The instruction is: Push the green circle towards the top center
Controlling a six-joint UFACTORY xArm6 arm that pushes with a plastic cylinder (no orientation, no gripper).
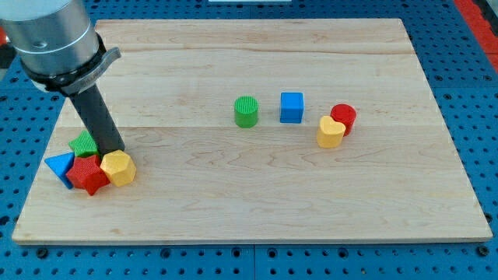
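Note:
The green circle [246, 111] is a short ribbed cylinder standing near the middle of the wooden board [257, 194]. My rod comes down from the view's top left, and my tip [113, 149] rests at the left cluster, touching or just above the yellow block [119, 167]. The tip is far to the left of the green circle, about a quarter of the board's width away.
At the left cluster lie a green block [83, 144], a blue triangle [60, 166], a red star [88, 174] and the yellow block. Right of the green circle are a blue cube [292, 107], a red cylinder [344, 117] and a yellow heart [330, 132].

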